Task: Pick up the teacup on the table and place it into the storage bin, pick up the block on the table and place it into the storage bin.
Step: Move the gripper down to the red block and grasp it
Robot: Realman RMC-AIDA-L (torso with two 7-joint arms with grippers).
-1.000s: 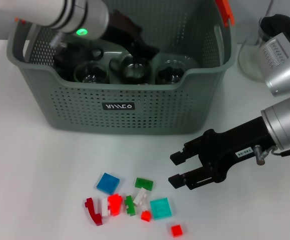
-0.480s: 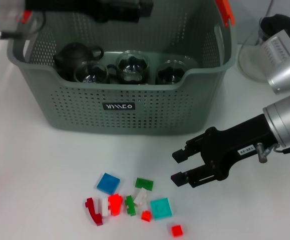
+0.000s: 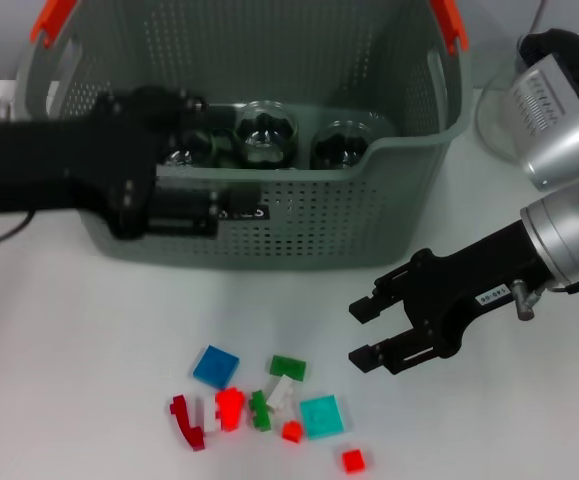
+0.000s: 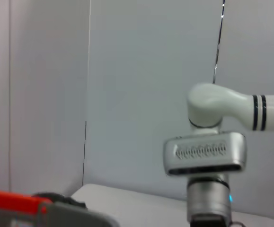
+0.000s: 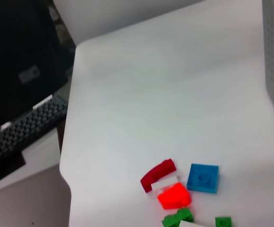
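In the lower right of the head view, the right arm's black two-fingered end effector (image 3: 364, 332) hangs just above the white desk (image 3: 79, 330), its jaws parted and empty, pointing toward the frame's left. The scatter of small plastic blocks (image 3: 259, 400) lies below and to the left of it in the frame, near but not touching; the closest pieces are a flat green block (image 3: 288, 367) and a flat teal square block (image 3: 320, 416), with a small red block (image 3: 353, 461) apart at the bottom edge. The right wrist view shows the same cluster, a blue square plate (image 5: 203, 178) beside a curved dark red piece (image 5: 158, 173).

Across the upper middle of the frame stands the large grey-green perforated plastic storage bin (image 3: 299, 215) with orange-red handle pieces. Clear glass teacups (image 3: 265, 130) already sit inside it, so the cup half of the task looks done and a block appears to be next.

The left arm's end effector (image 3: 184, 205) reaches in from the left edge, a dark shape in front of the bin's near wall; it is wide open.

The right arm is plainly the nearer one to the blocks. Its fingers line up roughly along the frame's horizontal, so a short reach down and leftward would likely bring the green or teal piece between them.
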